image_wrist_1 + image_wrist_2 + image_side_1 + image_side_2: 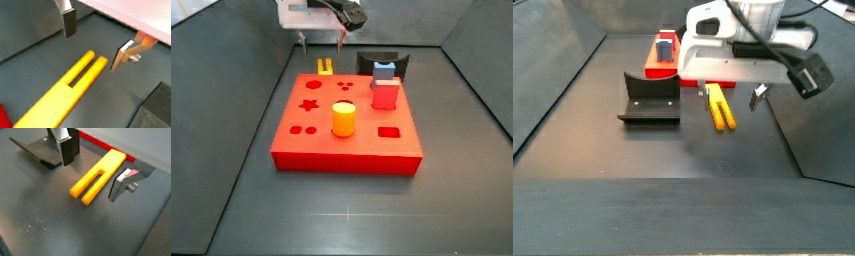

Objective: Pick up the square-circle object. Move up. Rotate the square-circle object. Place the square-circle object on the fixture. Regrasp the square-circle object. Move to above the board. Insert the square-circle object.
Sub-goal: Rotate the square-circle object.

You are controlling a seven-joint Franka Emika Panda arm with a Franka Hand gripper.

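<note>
The square-circle object (pixel 61 99) (pixel 101 174) is a long yellow bar with a forked end, lying flat on the dark floor. In a side view the square-circle object (pixel 325 68) rests just behind the red board (pixel 358 152), to the left of the black fixture (pixel 382 59). My gripper (pixel 93 48) (pixel 91 177) hangs open just above the forked end, one finger on each side and neither touching the bar. From the side, the gripper (pixel 322 45) sits directly over the bar. The fixture (pixel 649 101) stands empty beside the bar (pixel 718 107).
On the board stand a short yellow cylinder (pixel 344 118), a red cuboid (pixel 384 95) and a blue-grey piece (pixel 382 71). Star, round and square holes show in its top. Dark walls enclose the floor on all sides.
</note>
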